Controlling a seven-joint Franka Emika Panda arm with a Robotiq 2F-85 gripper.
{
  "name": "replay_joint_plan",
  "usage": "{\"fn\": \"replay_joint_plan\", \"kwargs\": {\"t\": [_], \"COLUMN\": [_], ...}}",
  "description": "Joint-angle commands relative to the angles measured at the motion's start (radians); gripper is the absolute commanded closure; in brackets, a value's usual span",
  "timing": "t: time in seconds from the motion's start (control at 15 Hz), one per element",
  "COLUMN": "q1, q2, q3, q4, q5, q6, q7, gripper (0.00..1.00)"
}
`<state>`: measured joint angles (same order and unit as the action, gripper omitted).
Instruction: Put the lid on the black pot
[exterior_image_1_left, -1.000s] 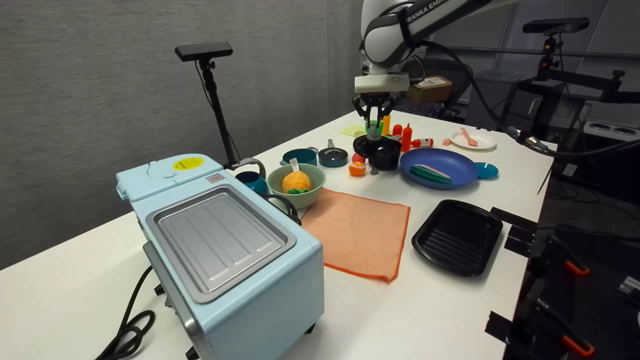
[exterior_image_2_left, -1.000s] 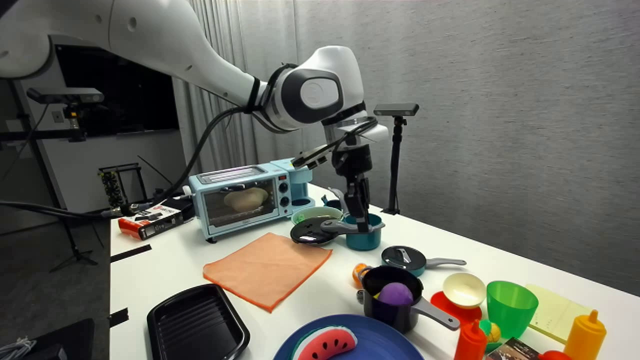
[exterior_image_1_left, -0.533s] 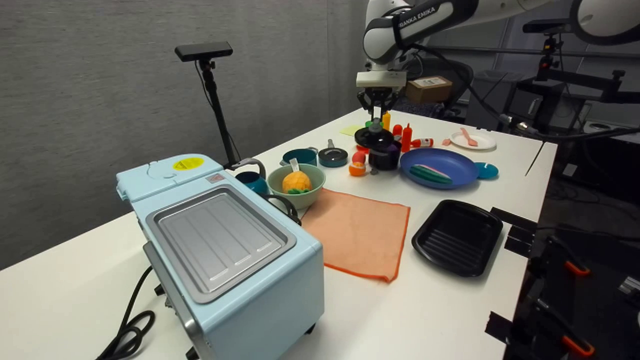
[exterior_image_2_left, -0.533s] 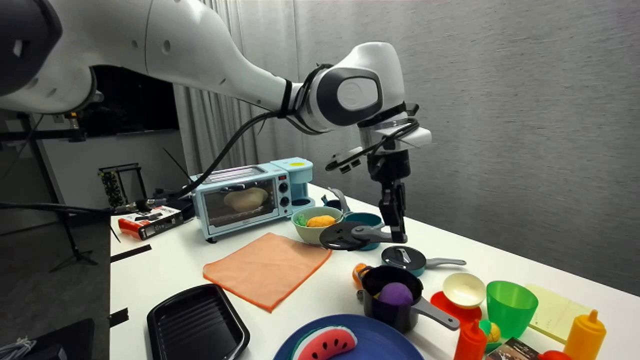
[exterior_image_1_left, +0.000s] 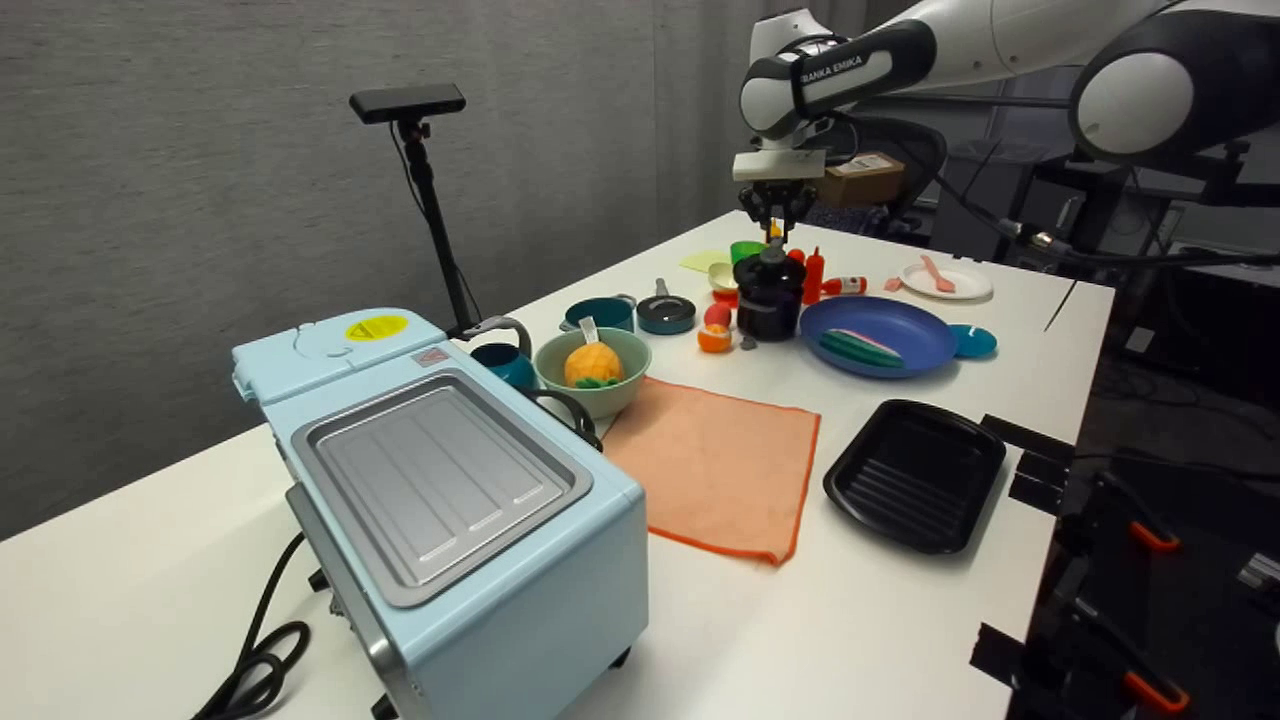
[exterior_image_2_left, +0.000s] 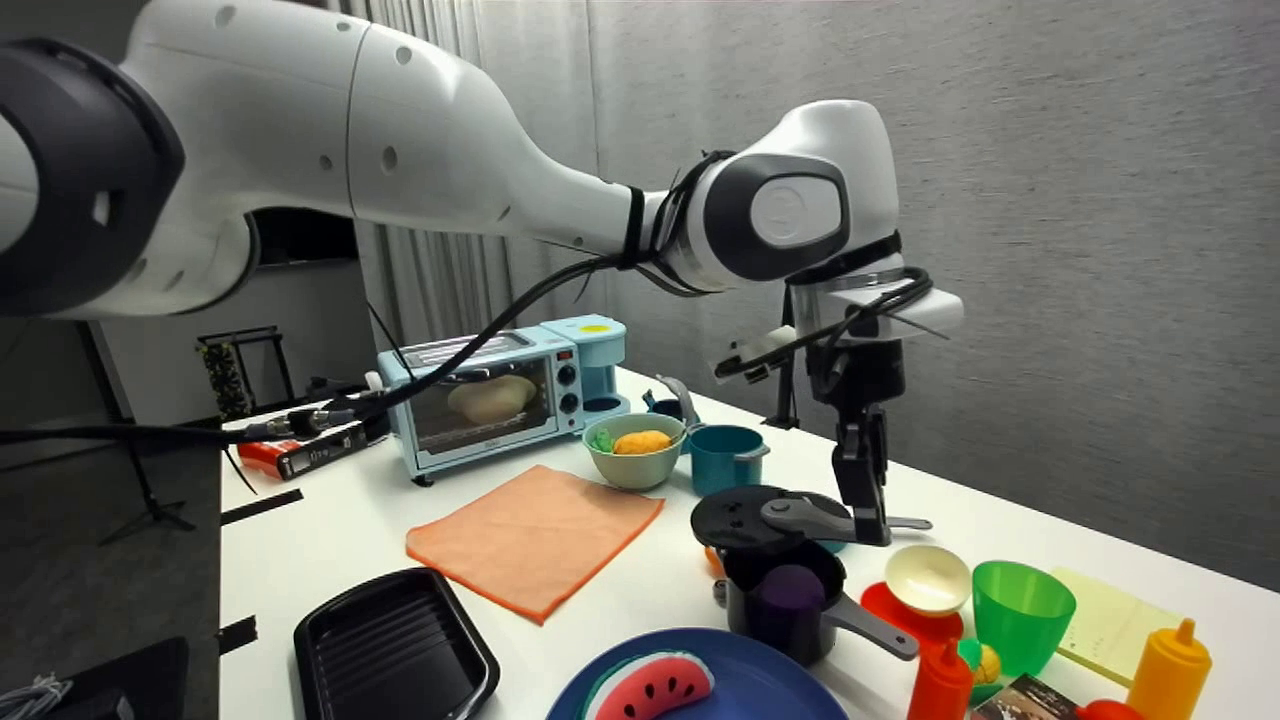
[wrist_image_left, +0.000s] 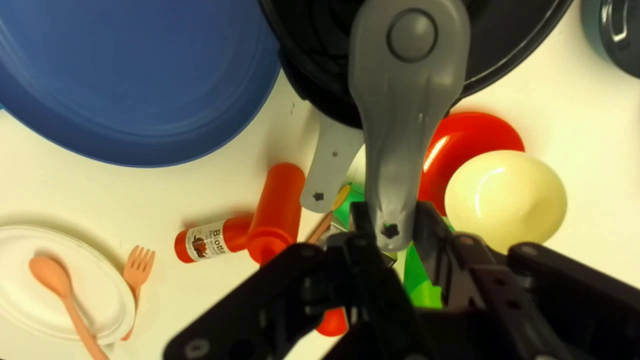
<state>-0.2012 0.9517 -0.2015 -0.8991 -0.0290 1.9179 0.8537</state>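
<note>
While arm (exterior_image_2_left: 430, 120) is outstretched, pincer (wrist_image_left: 393, 220) points down, gripping lid (exterior_image_2_left: 735, 522) by handle (wrist_image_left: 405, 110) above black pot (exterior_image_2_left: 765, 632).

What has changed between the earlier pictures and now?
The lid, its grey handle clamped in the gripper throughout, has moved right and down in an exterior view, from in front of the green bowl to over the black pot. Nothing was newly grabbed or released. The pot, bowl, blue plate and orange cloth stayed put.
</note>
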Motion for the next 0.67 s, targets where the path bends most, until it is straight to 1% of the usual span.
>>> {"fn": "replay_joint_plan", "kwargs": {"t": [0.0, 0.4, 0.53, 0.6], "q1": [-0.042, -0.073, -0.071, -0.068], "q2": [0.115, 0.188, 0.194, 0.199], "q3": [-0.006, -0.002, 0.005, 0.003], "q4": [0.179, 0.284, 0.289, 0.294], "q5": [0.016, 0.015, 0.007, 0.005], "q6": [-0.055, -0.089, -0.085, -0.09], "q7": [-0.012, 0.004, 0.003, 0.008], "gripper": [0.93, 0.93, 0.93, 0.49]}}
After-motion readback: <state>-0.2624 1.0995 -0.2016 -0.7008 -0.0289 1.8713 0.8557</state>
